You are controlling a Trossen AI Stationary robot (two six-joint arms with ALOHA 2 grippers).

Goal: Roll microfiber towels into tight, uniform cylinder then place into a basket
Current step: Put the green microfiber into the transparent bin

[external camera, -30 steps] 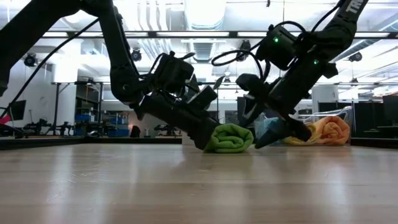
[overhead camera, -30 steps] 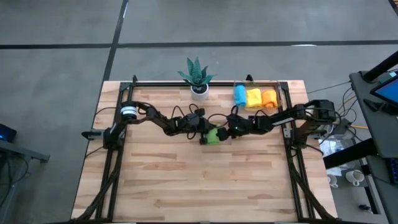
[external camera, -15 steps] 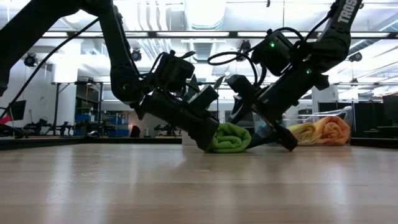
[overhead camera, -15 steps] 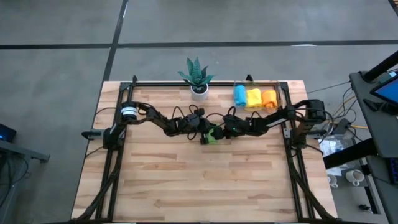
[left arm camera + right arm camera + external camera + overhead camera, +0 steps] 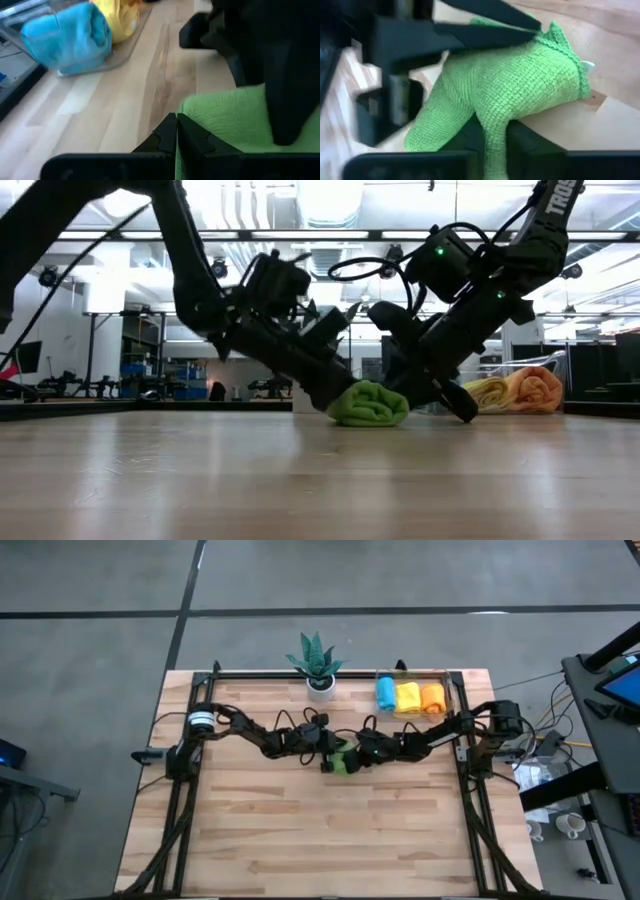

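Two of my grippers meet at one rolled green towel (image 5: 343, 758) near the middle of the desk (image 5: 330, 840). My left gripper (image 5: 327, 753) has its jaws fully shut, touching the roll's left side. My right gripper (image 5: 355, 755) has its jaws nearly closed on the right side, cloth bunched between them. The roll's long axis runs front to back, between both grippers. The clear basket (image 5: 455, 692) sits well apart at the far right corner, nearer my right arm, holding blue, yellow and orange rolls. Only the right wrist view shows cloth squeezed in my jaws; the high view hides it.
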